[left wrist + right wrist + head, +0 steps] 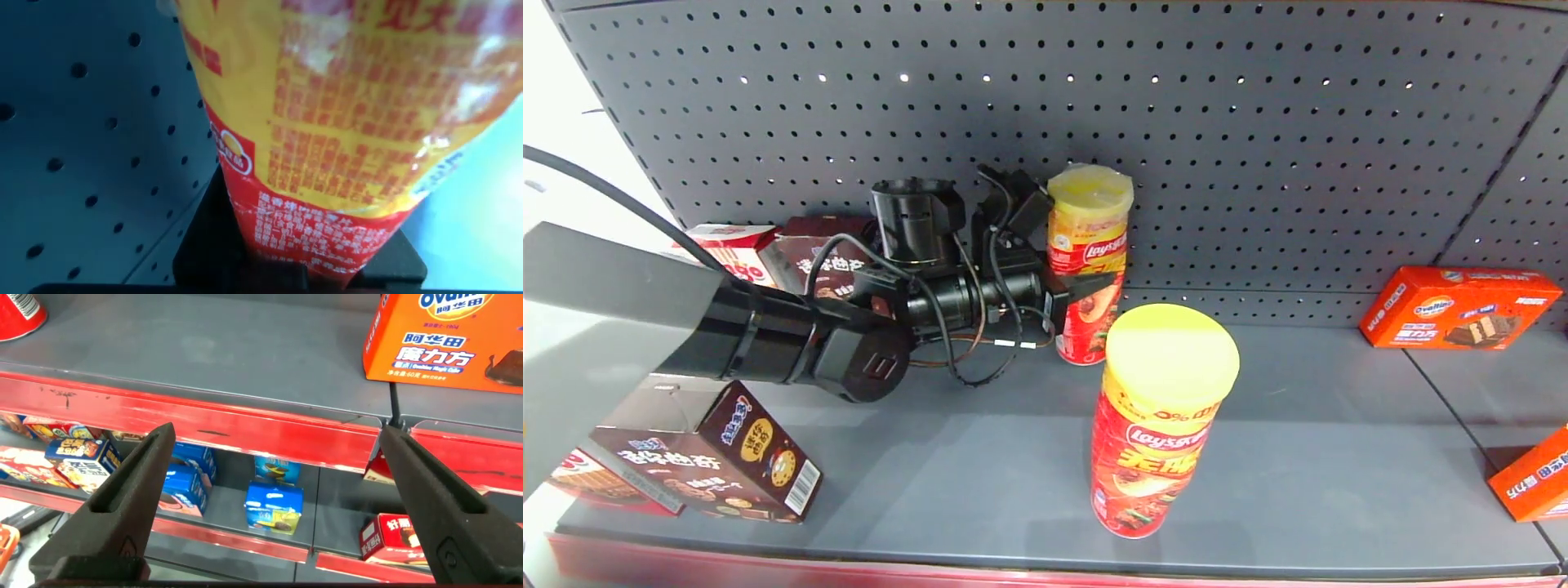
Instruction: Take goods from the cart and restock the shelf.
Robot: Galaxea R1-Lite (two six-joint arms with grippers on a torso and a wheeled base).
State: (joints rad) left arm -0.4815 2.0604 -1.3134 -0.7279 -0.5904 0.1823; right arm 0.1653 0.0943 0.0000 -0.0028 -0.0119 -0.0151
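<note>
Chip can [1088, 233] upright by pegboard [1258, 163], clamped inside left end effector [1088, 292]

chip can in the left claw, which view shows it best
The head view: the chip can stands whole, lid to base, with the left claw around it. The left wrist view gives a close patch of its label. The right wrist view faces an orange box.

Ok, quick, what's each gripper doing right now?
Left gripper: shut on the rear can.
Right gripper: open, holding nothing.
</note>
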